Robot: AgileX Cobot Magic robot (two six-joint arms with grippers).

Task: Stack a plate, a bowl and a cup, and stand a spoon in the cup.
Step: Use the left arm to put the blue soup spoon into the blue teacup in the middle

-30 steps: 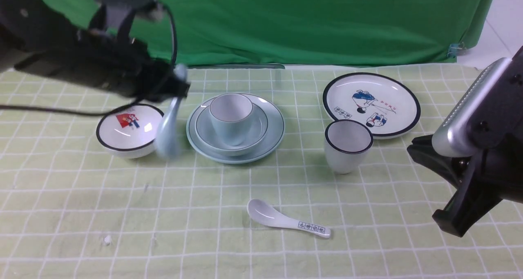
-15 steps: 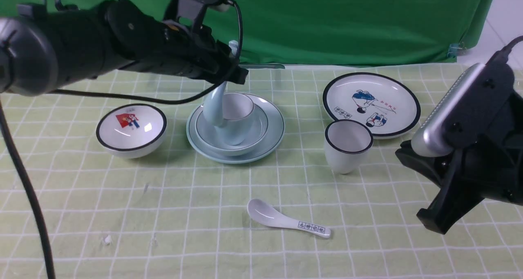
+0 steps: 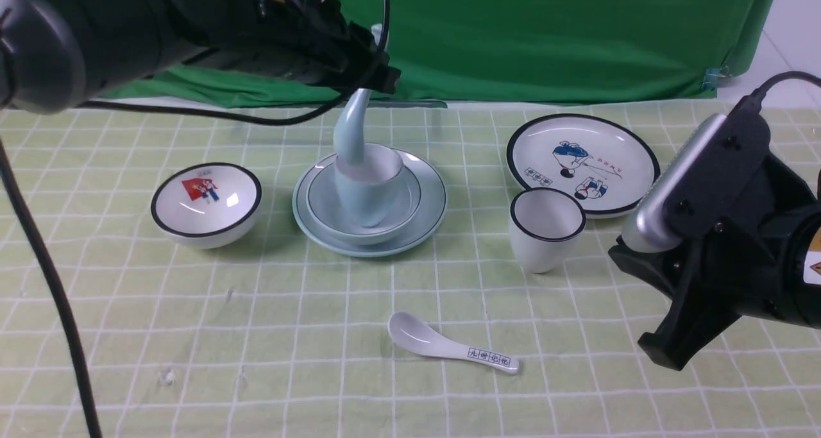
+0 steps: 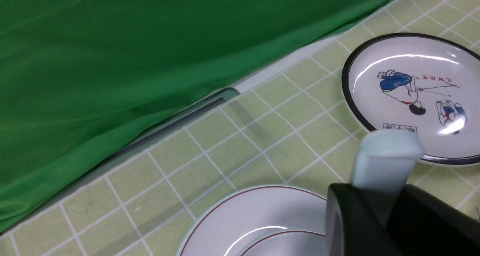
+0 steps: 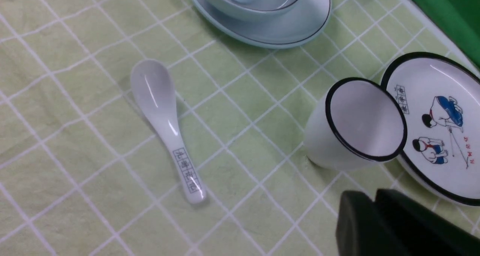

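Left pincer (image 3: pixel 380 79) clamped on the handle of the pale blue spoon (image 3: pixel 350 133), grip well up the shank, a stub of handle showing past the fingers. Spoon's long axis runs steeply down from the pincer, bowl end lowest and canted out to the robot's left of the fingers. Pale blue cup (image 3: pixel 369 191) lies below this pincer and a little on the robot's near side of it, upright, mouth up, inside the pale blue bowl (image 3: pixel 317 210), which sits on the pale blue plate (image 3: pixel 417 233). Spoon's bowl end overlaps the left part of the cup's mouth in the front view; whether it is inside the wall, over the rim or in front of it, cannot tell. Left arm clearly the nearer to the stack. Right pincer (image 3: pixel 638 303) well off to the robot's right, past the black-rimmed cup (image 3: pixel 546 233); nothing seen in it, but whether its fingers are together or slightly apart I cannot tell. White printed spoon (image 3: pixel 449 348) lies on the bench (image 3: pixel 288 374), on the near side of the stack from the left pincer, not wanted. Judgement: stack looks built, spoon the last piece. Coming move turns on the offset: bowl end should shift slightly toward the robot's right, over the middle of the mouth, then go down along its own axis. Lowered off-centre, it may catch the left rim and tip the cup.
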